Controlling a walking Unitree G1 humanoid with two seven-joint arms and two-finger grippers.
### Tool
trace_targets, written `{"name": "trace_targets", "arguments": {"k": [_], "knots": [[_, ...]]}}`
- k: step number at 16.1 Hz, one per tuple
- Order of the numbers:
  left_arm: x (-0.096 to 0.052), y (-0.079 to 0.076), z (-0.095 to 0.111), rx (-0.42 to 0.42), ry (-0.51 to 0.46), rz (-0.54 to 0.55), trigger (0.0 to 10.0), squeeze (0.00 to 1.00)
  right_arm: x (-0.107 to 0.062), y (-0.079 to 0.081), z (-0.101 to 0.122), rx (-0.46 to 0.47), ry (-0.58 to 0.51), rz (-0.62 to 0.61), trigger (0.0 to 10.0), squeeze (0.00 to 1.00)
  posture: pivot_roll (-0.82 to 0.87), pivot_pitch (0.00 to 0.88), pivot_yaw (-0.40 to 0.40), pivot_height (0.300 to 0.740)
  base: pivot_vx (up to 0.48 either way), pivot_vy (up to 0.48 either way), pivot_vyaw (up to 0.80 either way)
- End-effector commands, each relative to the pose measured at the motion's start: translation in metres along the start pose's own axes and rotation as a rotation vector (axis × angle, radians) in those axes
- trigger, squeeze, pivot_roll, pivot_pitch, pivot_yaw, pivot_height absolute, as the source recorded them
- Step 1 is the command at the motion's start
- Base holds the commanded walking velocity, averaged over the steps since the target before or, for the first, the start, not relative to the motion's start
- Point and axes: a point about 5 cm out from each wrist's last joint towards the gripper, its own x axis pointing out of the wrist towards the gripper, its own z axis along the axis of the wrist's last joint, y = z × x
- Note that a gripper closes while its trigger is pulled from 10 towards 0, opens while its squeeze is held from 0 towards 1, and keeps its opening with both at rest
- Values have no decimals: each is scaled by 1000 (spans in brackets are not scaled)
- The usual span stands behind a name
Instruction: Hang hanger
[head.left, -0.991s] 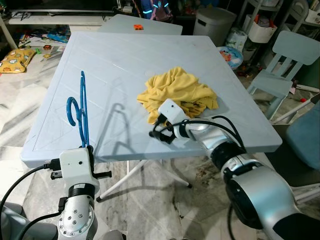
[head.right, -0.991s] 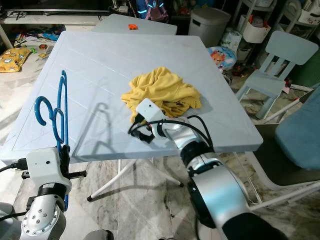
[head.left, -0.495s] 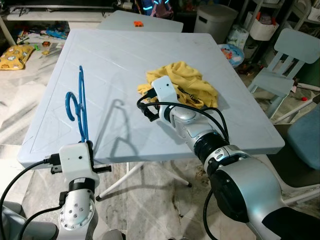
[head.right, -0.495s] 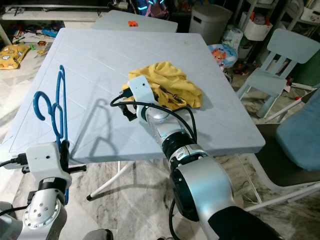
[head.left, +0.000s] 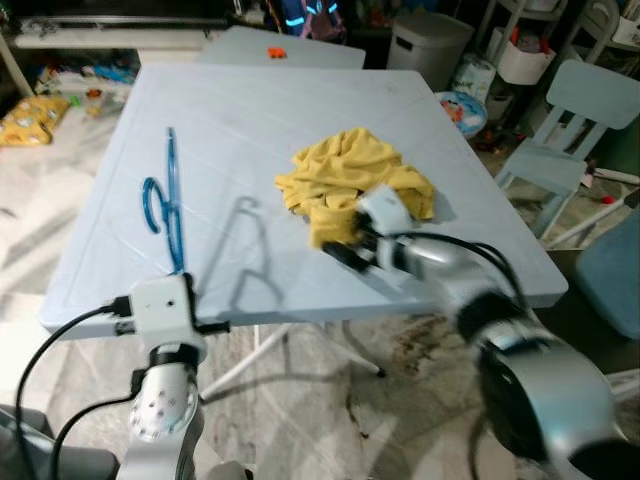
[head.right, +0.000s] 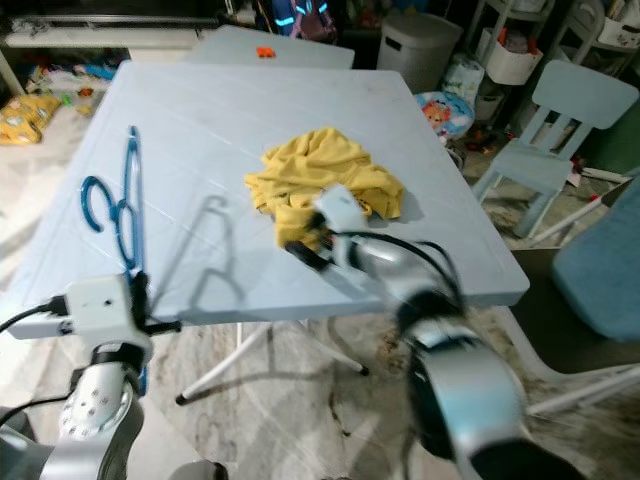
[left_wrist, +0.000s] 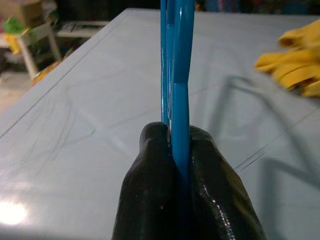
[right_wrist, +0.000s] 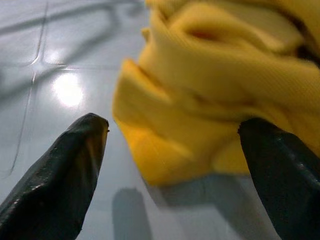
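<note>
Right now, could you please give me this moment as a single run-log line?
left gripper: shut on blue hanger, upright over table | right gripper: open, at near edge of yellow cloth | hanger not hung

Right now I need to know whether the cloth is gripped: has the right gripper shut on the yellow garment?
No, the right gripper is open, its fingers spread wide before the yellow garment's edge on the table.

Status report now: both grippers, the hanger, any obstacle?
Left gripper shut on blue hanger, held upright over the table. Right gripper open, at the yellow cloth. Nothing in the way.
</note>
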Motion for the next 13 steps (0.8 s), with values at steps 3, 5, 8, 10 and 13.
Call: {"name": "trace_targets", "arguments": {"k": [3,5,8,10,13], "knots": [[10,-6,5,-3,-27,-49,10000,0,-19,0,-12,1,-106,-17,10000,0,51,0,-5,740,0,0,0],[15,-4,3,2,-26,-57,10000,0,-28,0,-20,31,-156,-102,10000,0,35,0,7,740,0,0,0],[18,-3,0,-14,-9,-78,10000,0,-45,-2,-28,127,-223,-236,10000,0,15,0,15,740,0,0,0],[19,-5,0,-18,-35,-125,10000,0,-61,-1,-32,124,-253,-383,10000,0,-14,0,17,740,0,0,0],[19,-16,4,-57,-69,-264,10000,0,-74,-6,-35,195,-273,-561,10000,0,-40,0,24,740,0,0,0]]}}
